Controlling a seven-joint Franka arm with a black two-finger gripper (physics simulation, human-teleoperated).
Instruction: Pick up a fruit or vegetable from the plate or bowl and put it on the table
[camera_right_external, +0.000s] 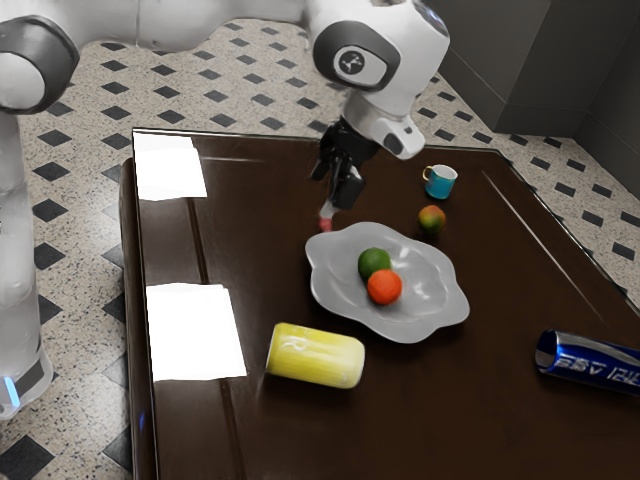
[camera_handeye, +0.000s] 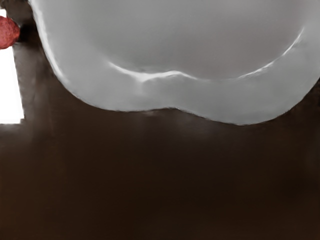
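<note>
Dark brown and glossy, with bright white patches of light lying on it toward the exterior view's left, the surface (camera_right_external: 270, 430) stretches beneath everything; pale tiled floor (camera_right_external: 90, 120) with dark diamonds around it.Beneath everything, a dark brown, glossy surface (camera_right_external: 270, 430), with bright white patches toward the exterior view's left; around it, pale floor tiles (camera_right_external: 240, 75) with dark diamonds. Above the surface, near the edge of the plate (camera_right_external: 330, 290), the black tool (camera_right_external: 329, 191): hangs tilted, fingers set apart, with nothing gripped between them. Just below it in the exterior view, a small red thing (camera_right_external: 325, 224), close beside the plate's rim; too small to name, and cannot tell its exact height. In the wrist view, the same red colour again with a rough skin, near the grey rim.

Next outward, the plate itself: grey, shiny, wavy-edged. On it, both pieces for the task: a green fruit (camera_right_external: 374, 262) and an orange-red fruit (camera_right_external: 385, 287), side by side, the orange-red one nearer the camera and partly covering the green one in the exterior view. Cannot tell their kinds for certain.

Beyond the plate, on the surface, a green-and-orange fruit (camera_right_external: 432, 219), and close behind it a turquoise cup (camera_right_external: 440, 183), upright, with a handle. On the camera's side of the plate, a yellow can (camera_right_external: 315, 356), lying on its side. Toward the exterior view's right edge, a blue can (camera_right_external: 590, 362), also lying down, cut off by the frame.
</note>
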